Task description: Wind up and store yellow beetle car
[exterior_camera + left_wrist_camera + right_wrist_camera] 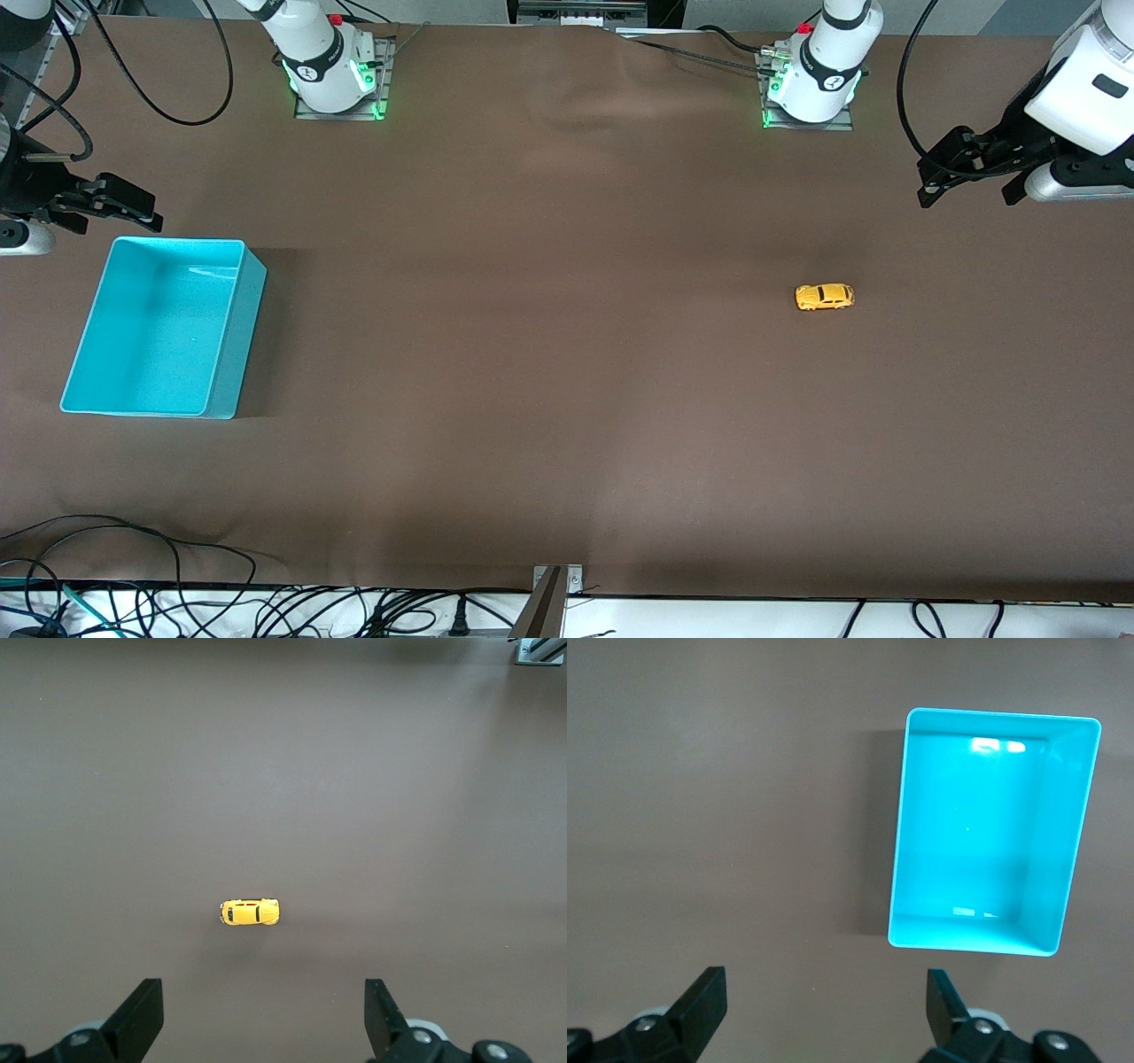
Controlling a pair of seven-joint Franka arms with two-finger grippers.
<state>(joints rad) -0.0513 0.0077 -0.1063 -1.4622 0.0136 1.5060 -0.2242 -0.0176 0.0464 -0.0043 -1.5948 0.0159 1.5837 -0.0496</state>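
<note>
Yellow beetle car (pixel 825 297) alone on brown table (pixel 549 354), toward left arm's end. Left gripper (pixel 968 175) at car's 1 o'clock, jaws apart: descend centred, pinch across flanks. Right gripper (pixel 111 206), jaws apart, waits by empty turquoise bin (pixel 232 354).

the right wrist view looked straight down on a turquoise bin (pixel 990 837), a rectangular open box whose inside held only bright glints of reflected light on its floor, lying flat on the plain brown table (pixel 726 815) in the upper right part of the frame. the right gripper (pixel 824 1010) sat at the bottom edge of the frame, its two dark fingers (pixel 704 997) spread wide apart with bare table between them, well clear of the bin.
</note>
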